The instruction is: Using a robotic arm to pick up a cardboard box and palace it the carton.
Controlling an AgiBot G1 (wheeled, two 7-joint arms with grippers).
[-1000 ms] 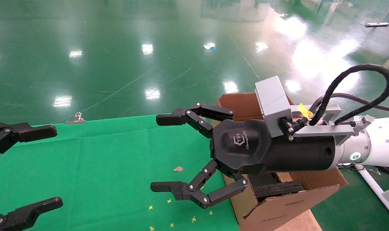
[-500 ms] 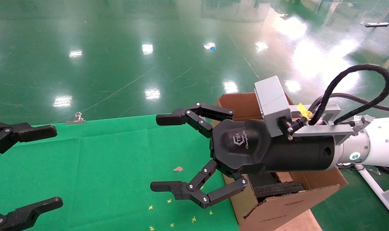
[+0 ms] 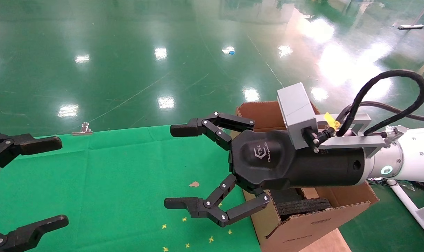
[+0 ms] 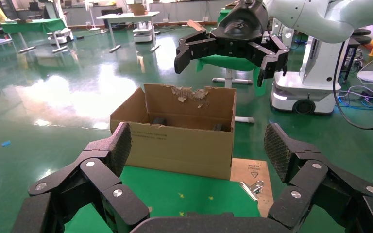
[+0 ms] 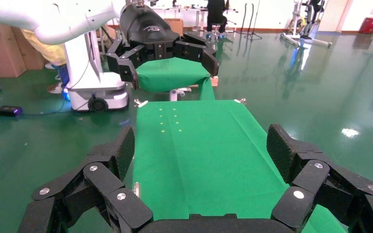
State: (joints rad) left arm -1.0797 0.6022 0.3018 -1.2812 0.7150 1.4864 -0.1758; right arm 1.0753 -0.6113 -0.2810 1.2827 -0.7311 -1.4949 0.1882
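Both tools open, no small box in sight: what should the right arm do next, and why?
Probably hold or pull back. The right tool hangs open and empty over the green cloth beside the carton; the left tool is open too. No small box shows on the cloth, so nothing can be grasped.

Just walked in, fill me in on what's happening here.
Nothing is being held. The right gripper hangs open above the green table, beside the carton at the table's right edge. The left gripper is open too, over the table's left side. No small cardboard box shows in any view.
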